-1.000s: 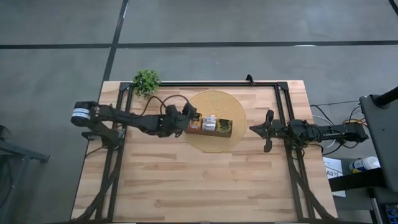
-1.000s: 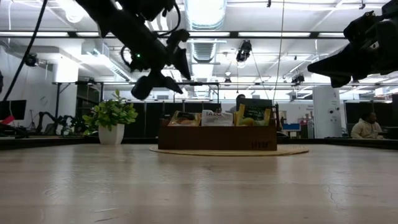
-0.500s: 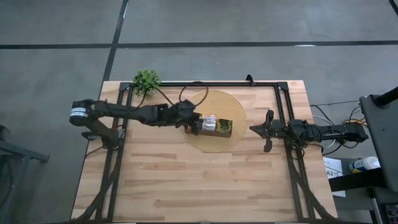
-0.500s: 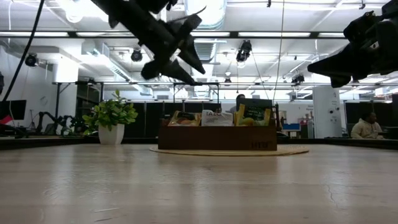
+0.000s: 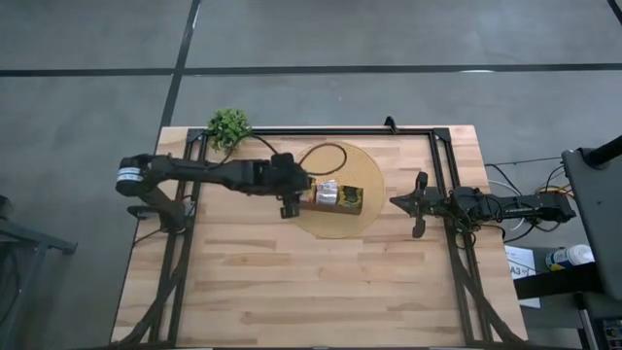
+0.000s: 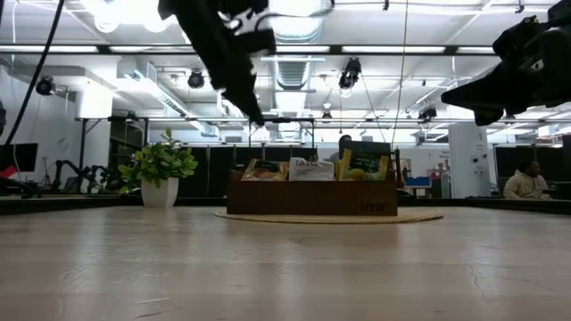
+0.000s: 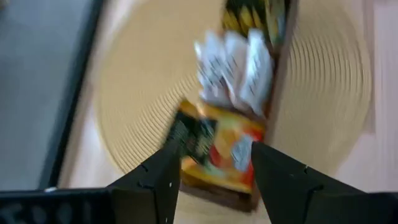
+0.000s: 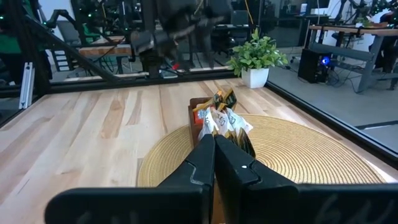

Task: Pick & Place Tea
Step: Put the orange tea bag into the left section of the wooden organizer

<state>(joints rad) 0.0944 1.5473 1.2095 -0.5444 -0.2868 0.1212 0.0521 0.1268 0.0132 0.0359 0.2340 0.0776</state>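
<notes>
Worktop [image 5: 321, 282]: pale wood planks under my arms
Mat [image 5: 367, 165]: round, woven, straw-coloured, lying mid-worktop
Plant [image 5: 229, 126]: small, potted, standing at a far corner

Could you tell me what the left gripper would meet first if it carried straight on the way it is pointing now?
Most likely the yellow-red-black tea sachets at the near end of the wooden box. The left gripper, fingers apart and empty, aims down at them in its wrist view; how far above them it hangs is unclear.
</notes>
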